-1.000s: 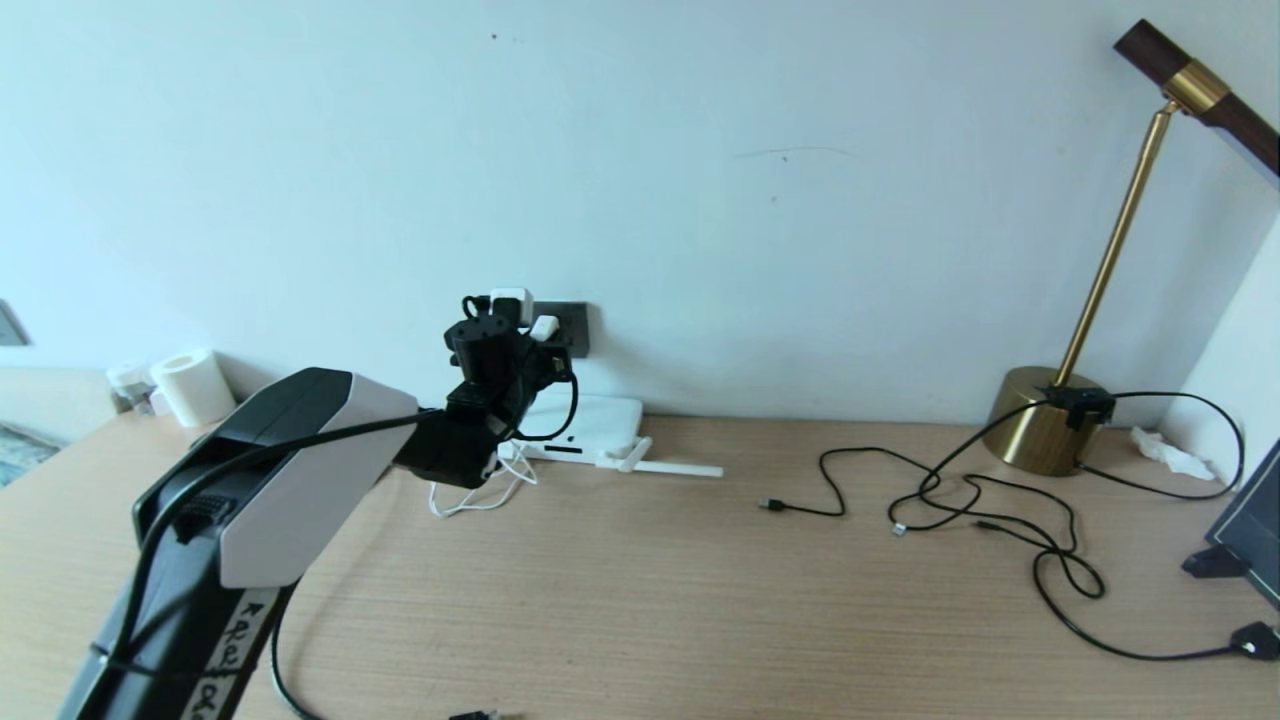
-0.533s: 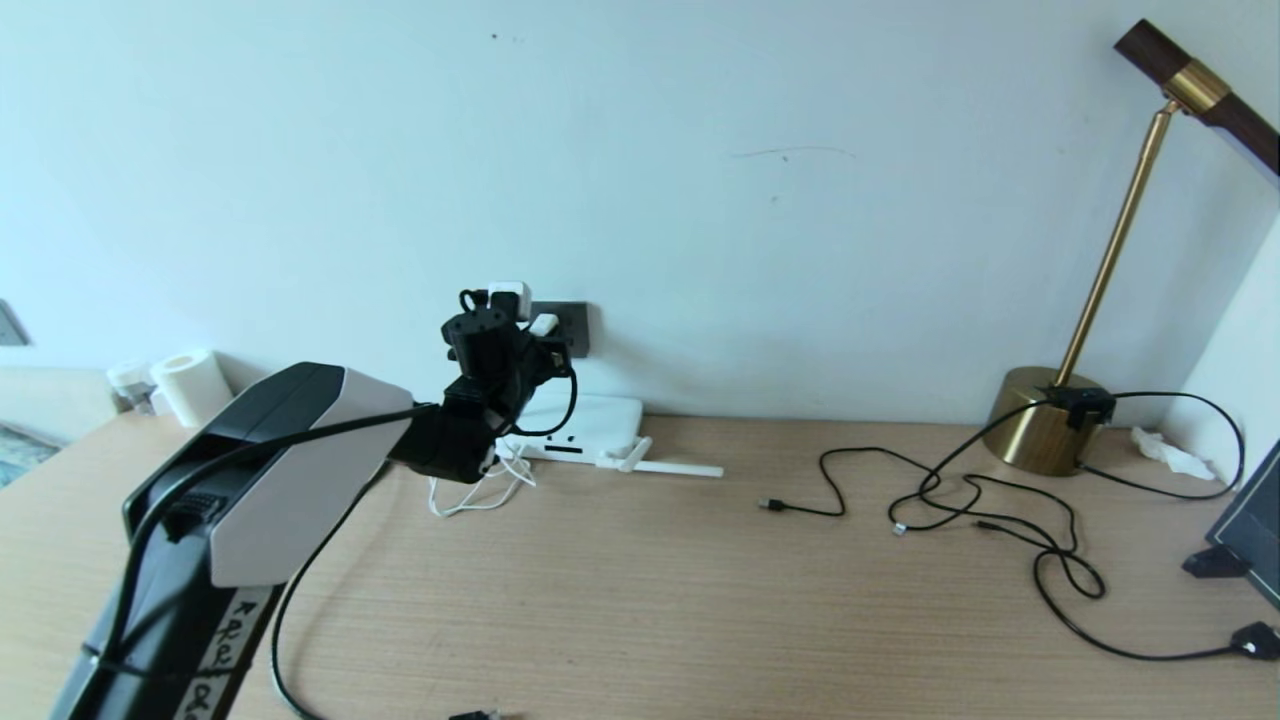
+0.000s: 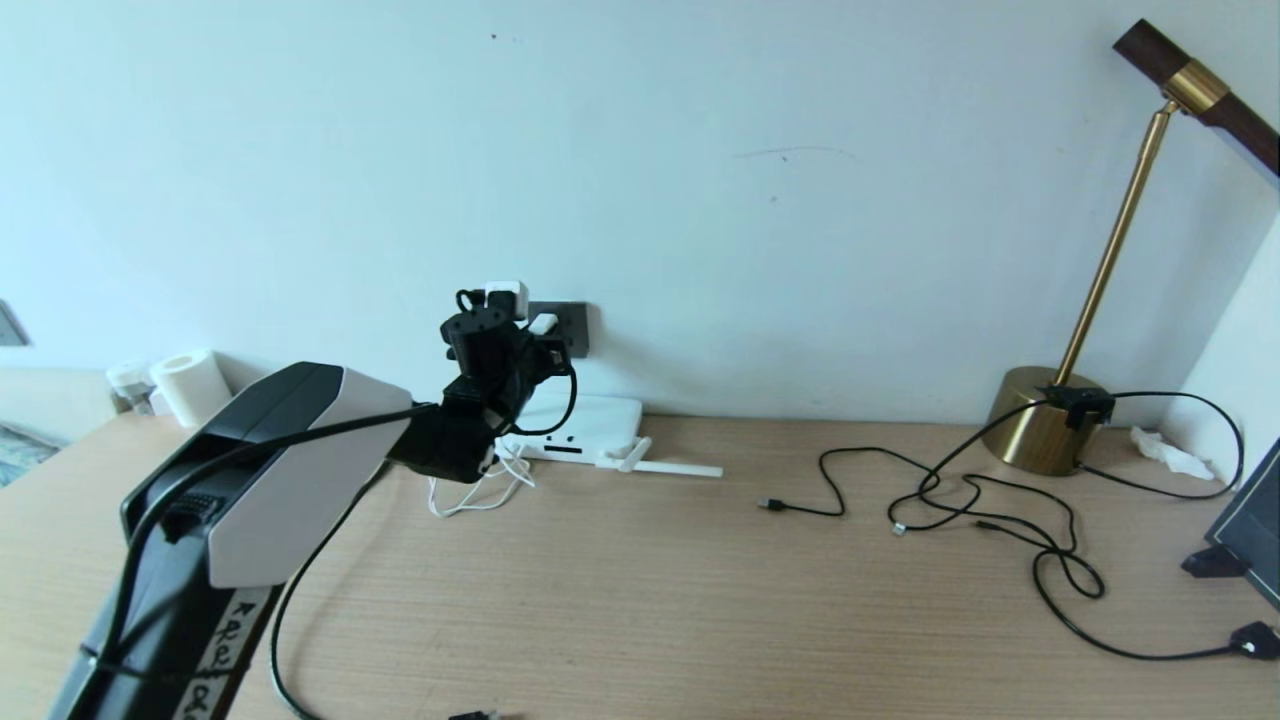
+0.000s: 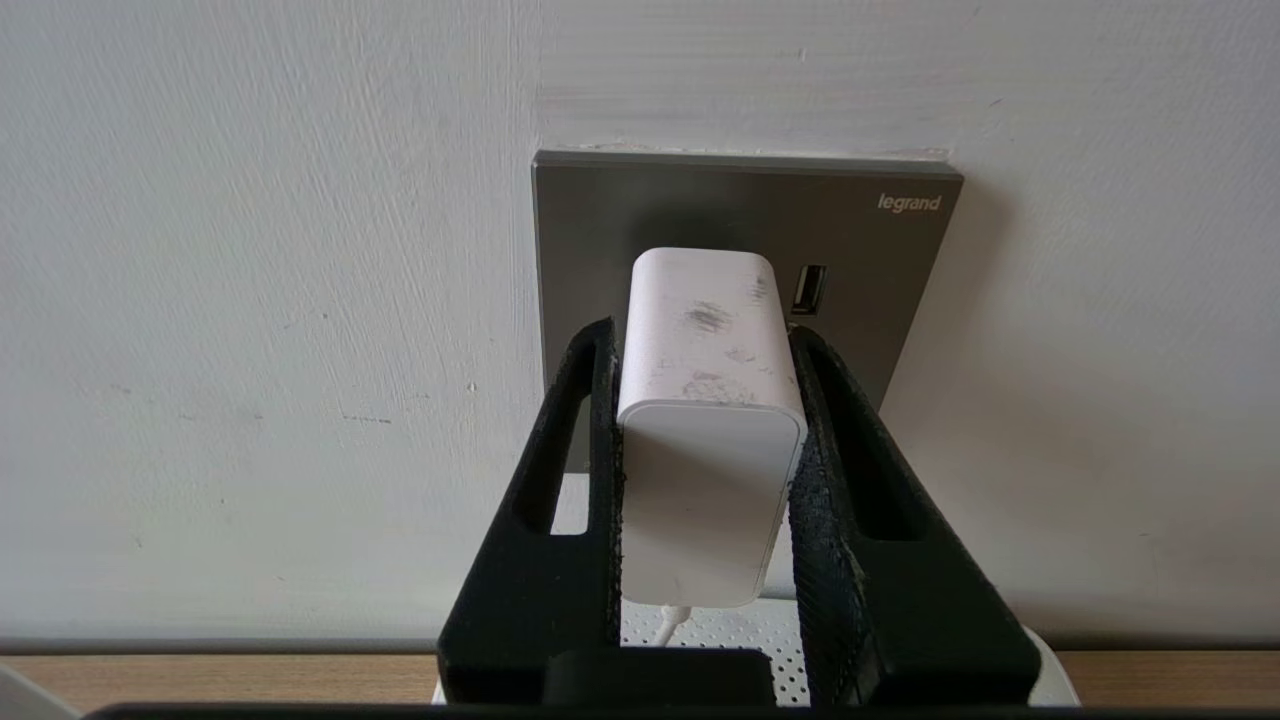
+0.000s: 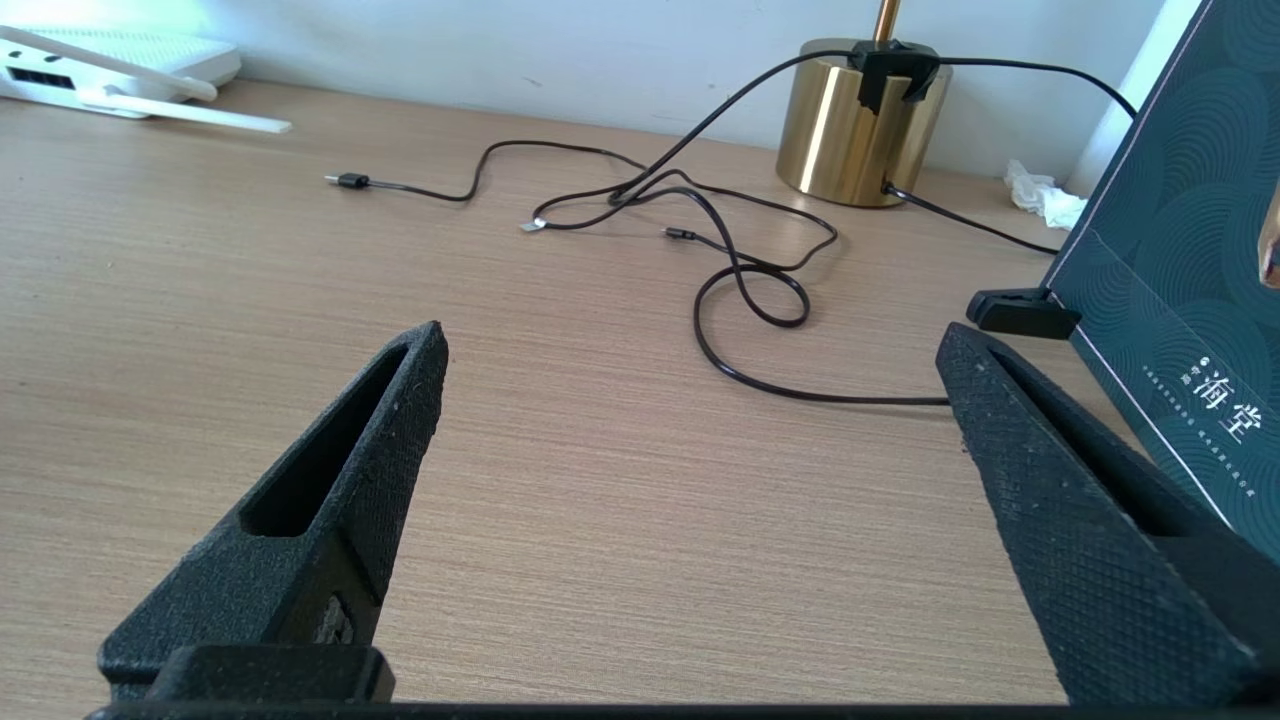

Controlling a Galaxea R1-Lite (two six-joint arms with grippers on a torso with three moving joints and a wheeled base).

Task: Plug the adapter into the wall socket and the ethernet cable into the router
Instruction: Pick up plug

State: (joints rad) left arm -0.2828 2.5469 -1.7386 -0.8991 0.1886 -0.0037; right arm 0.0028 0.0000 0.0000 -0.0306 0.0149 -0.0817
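Observation:
My left gripper (image 4: 702,335) is shut on the adapter (image 4: 705,440), a small white block, gripping its two sides. The adapter's front end meets the dark grey wall socket (image 4: 880,260); its pins are hidden. In the head view the adapter (image 3: 543,323) sits right at the wall socket (image 3: 575,325), above the flat white router (image 3: 600,425). The thick black ethernet cable (image 3: 285,660) lies on the desk near the front left, its plug tip (image 3: 475,715) at the frame's lower edge. Low over bare desk, my right gripper (image 5: 690,340) stands open and empty.
A brass lamp (image 3: 1045,430) stands at the back right, with thin black cords (image 3: 960,500) sprawled in front of it. A dark green box (image 5: 1180,280) leans on a stand at the far right. The adapter's white cord (image 3: 480,495) loops beside the router. A paper roll (image 3: 190,385) sits back left.
The left arm has barely shifted, a touch up and left in the head view, still shut on the adapter at the socket. Nothing else has moved.

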